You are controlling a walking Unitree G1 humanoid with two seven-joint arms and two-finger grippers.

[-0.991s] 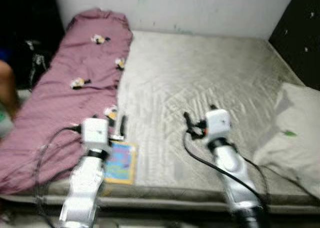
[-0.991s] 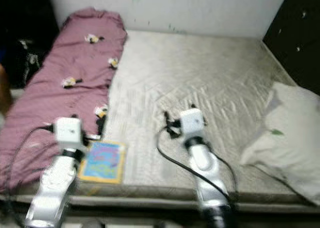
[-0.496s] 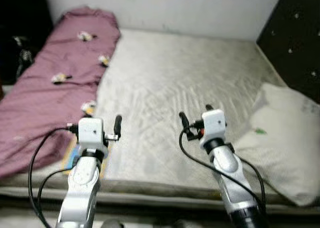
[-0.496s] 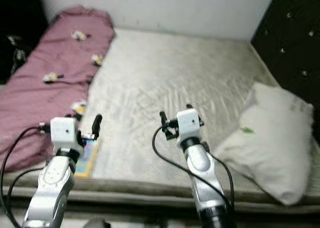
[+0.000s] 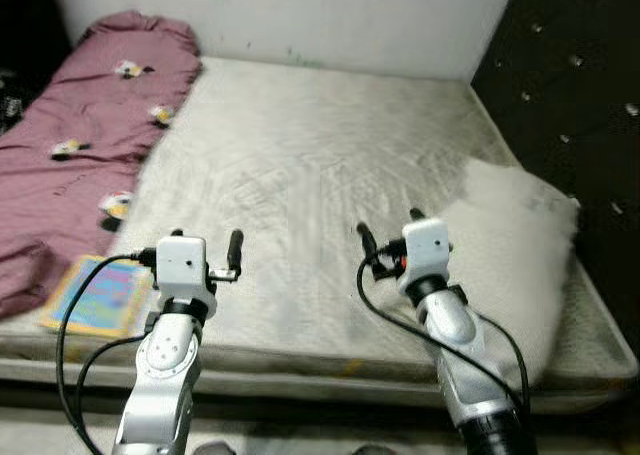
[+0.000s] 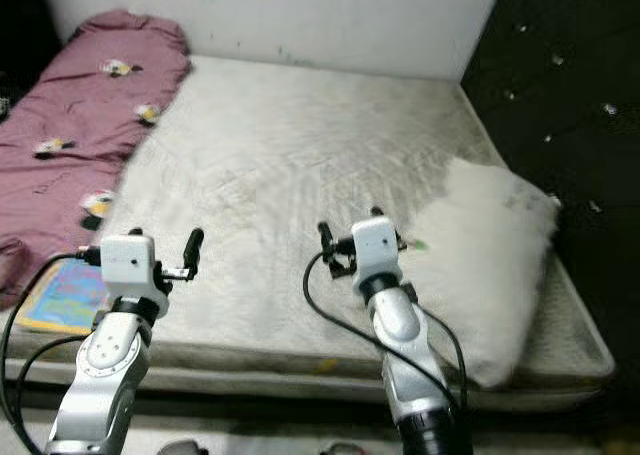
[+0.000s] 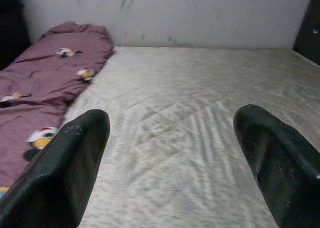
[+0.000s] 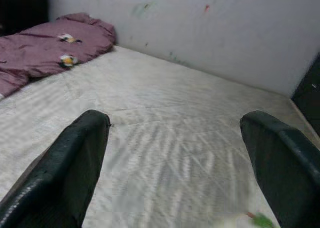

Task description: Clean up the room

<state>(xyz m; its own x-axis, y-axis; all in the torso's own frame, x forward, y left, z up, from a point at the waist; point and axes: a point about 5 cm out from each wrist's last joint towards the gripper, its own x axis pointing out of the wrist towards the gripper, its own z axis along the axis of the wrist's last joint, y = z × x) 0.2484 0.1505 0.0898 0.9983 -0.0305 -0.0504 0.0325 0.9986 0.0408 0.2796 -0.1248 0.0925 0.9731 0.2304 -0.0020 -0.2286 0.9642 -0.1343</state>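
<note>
A bare grey-white mattress (image 5: 300, 155) lies before me. A crumpled purple blanket (image 5: 90, 105) with small yellow-and-white prints covers its far left side. A colourful book (image 5: 100, 295) rests flat at the front left edge, and a white pillow (image 5: 510, 245) lies on the right side. My left gripper (image 5: 205, 243) hovers open over the front of the mattress, just right of the book. My right gripper (image 5: 390, 230) is open too, beside the pillow's left edge. Nothing sits between the black fingers (image 7: 65, 173) in either wrist view.
A white wall (image 5: 300, 15) runs along the far side of the bed. A black padded panel (image 5: 570, 75) stands on the right. The mattress's front edge (image 5: 330, 360) is just below my arms. The middle of the mattress (image 8: 165, 118) is bare fabric.
The whole view has swung to the right: blanket and book slid left and the pillow came nearer the centre. Both arms keep about the same pose, with their grippers open.
</note>
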